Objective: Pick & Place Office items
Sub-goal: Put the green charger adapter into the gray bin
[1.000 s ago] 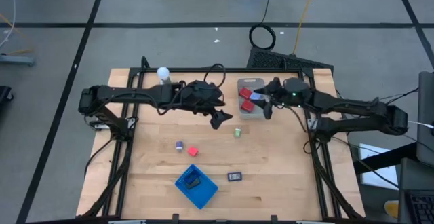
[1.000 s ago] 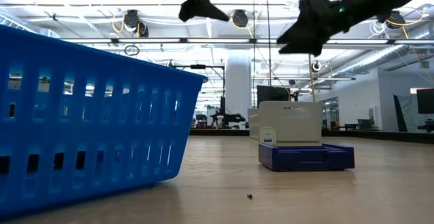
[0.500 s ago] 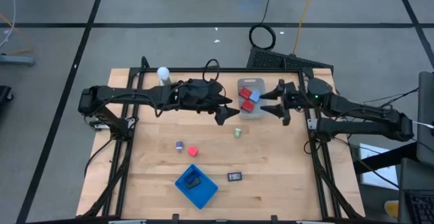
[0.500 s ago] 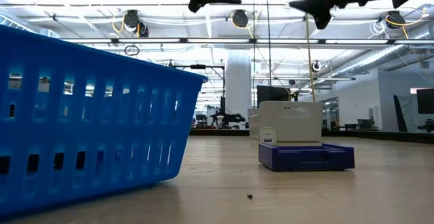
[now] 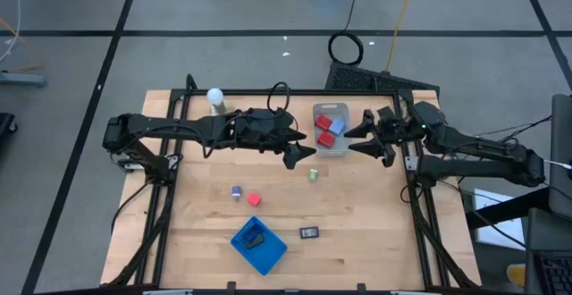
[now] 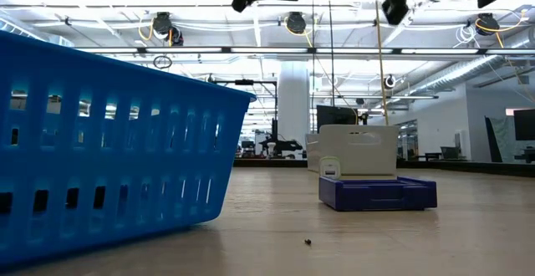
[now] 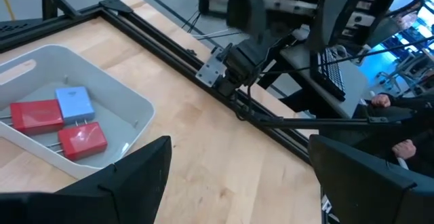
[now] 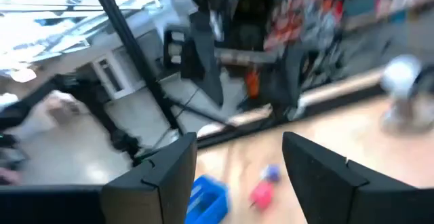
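Note:
A clear bin [image 5: 331,145] at the table's far right holds two red blocks [image 7: 37,114] and a pale blue piece [image 7: 74,102]. On the bare wood lie a green bit [image 5: 314,175], a purple bit [image 5: 236,191], a red block [image 5: 254,199] and a flat black rectangle [image 5: 309,232]. My left gripper [image 5: 300,156] hangs open in the air just left of the bin, with nothing between its fingers [image 7: 135,176]. My right gripper [image 5: 356,139] hangs open and about level to the right of the bin, also with nothing in it.
A blue basket [image 5: 259,244] with a dark piece inside stands near the front edge. A white ball on a stand [image 5: 214,96] is at the far left. Black frame rails [image 5: 416,197] run along the table's sides.
My right gripper has drawn back from over the bin toward the table's right edge, risen, and tipped from slanting down to about level.

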Motion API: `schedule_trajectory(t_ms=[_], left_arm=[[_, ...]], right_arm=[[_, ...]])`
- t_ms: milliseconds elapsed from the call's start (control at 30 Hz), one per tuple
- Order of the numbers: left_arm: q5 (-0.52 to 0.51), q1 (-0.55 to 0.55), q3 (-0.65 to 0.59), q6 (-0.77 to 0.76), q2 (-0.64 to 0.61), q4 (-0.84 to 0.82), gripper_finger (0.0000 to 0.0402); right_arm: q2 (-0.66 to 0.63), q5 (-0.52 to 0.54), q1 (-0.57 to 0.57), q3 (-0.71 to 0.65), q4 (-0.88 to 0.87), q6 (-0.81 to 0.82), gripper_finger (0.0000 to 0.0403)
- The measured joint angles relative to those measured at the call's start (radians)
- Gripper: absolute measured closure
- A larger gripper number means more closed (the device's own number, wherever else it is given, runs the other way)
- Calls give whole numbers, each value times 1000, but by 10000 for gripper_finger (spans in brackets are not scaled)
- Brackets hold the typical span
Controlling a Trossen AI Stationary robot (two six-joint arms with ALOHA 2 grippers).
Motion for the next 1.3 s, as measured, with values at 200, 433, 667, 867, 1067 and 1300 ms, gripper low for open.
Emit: schedule_trajectory(t_ms=[200, 433, 667, 867, 1067, 1300], left_arm=[[0, 0, 0, 19, 0, -7, 53], [10, 0, -1, 33, -17, -62, 53], [24, 0, 1, 145, -168, -107, 53], [-47, 2, 1, 217, -291, -245, 53], [-53, 3, 1, 269, -364, -361, 53], [-53, 3, -1, 315, -434, -460, 53]], right_arm=[[68, -66, 1, 65, -46, 88, 202], [211, -43, 2, 330, -417, -55, 202], [413, 179, 94, 654, -855, -199, 202], [569, 290, 195, 846, -985, -157, 202], [777, 399, 262, 965, -1167, -136, 202], [1000, 389, 300, 1110, -1221, -43, 202]])
